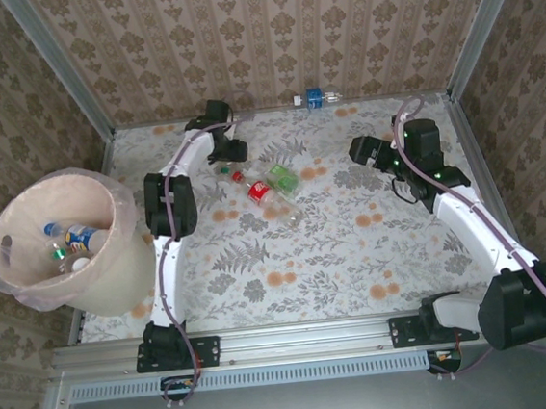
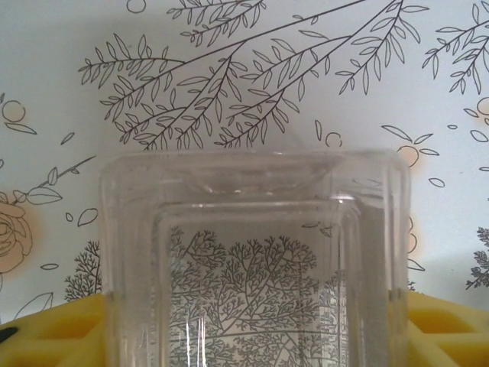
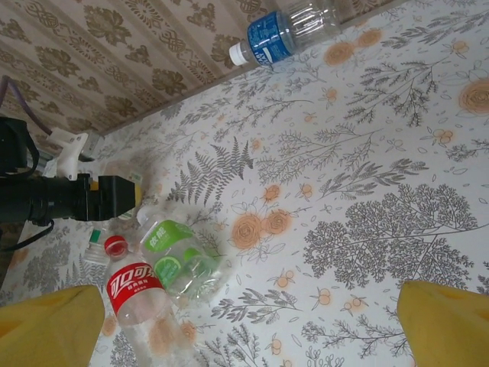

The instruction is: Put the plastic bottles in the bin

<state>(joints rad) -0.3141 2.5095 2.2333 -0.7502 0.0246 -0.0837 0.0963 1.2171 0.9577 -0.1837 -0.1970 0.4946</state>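
Entry: clear bottle [image 2: 252, 252], thin and slick, pinched by my left gripper [image 1: 227, 154]; hazard: it may buckle or squirt free on the lift; my right gripper [image 3: 248, 325] gapes empty.

Left arm [image 1: 168, 234] is stretched toward 12 o'clock and bent at the elbow, with the left gripper [image 1: 223, 153] tipped down at about 1 o'clock. Its yellow pads [image 2: 53, 329] are pressed against the sides of a clear bottle [image 2: 252, 260]. Right arm [image 1: 468, 220] is angled toward 11 o'clock — right gripper [image 1: 358, 149] is pointed at 9, jaws spread wide.
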